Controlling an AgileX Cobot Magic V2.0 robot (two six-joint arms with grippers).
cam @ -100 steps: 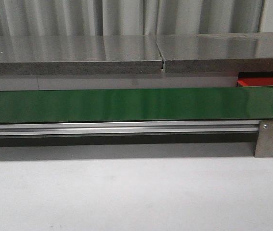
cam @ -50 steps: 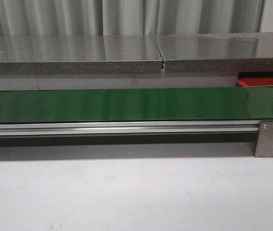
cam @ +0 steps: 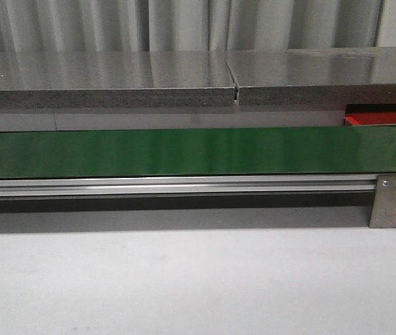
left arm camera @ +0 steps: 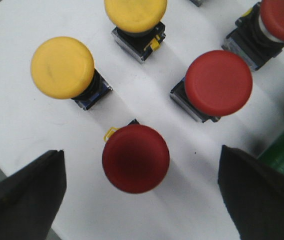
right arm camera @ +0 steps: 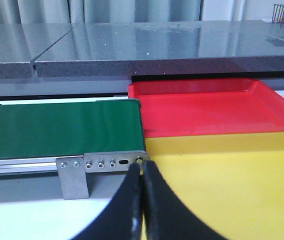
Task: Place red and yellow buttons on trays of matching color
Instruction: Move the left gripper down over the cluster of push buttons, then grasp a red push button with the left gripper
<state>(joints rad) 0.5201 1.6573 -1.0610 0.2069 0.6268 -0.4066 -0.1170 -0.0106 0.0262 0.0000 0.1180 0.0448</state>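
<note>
Nothing has moved on the green belt (cam: pixel 184 152); my left tool (left arm camera: pixel 139 200) gapes around a rigid red button (left arm camera: pixel 135 158), best gripped under its slick dome, right tool (right arm camera: pixel 142 200) closed empty.

We see the belt (cam: pixel 184 151) spanning the middle of the front frame below the countertop (cam: pixel 184 77), a tray (cam: pixel 386 122) peeking in at its right end, and, in the left wrist frame, five buttons (left arm camera: pixel 135 158) standing apart on the table (left arm camera: pixel 11 115).
</note>
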